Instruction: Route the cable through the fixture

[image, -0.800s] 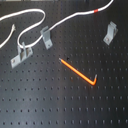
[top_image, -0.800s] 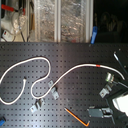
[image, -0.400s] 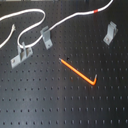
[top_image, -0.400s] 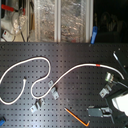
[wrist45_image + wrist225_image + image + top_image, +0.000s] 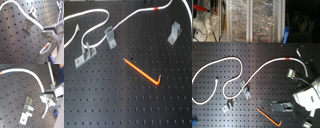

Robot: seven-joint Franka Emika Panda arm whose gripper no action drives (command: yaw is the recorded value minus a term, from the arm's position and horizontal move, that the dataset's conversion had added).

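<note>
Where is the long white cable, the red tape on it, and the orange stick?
cable (image 5: 267, 70), second exterior view, on the white cord's middle stretch.
red tape (image 5: 156, 9), first exterior view, on the short red band.
orange stick (image 5: 141, 72), first exterior view, midway along its straight part.

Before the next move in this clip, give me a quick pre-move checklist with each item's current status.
1. Cable held in the claw: ok in the second wrist view, the claw is shut on it.
2. Red tape band visible: ok.
3. Cable threaded through a fixture: cannot tell; it only passes beside this bracket.
4. Fixture near the band free of cable: ok.
5. Orange rod apart from the cable: ok.
6. Free cable end lying loose on the board: ok.
</note>
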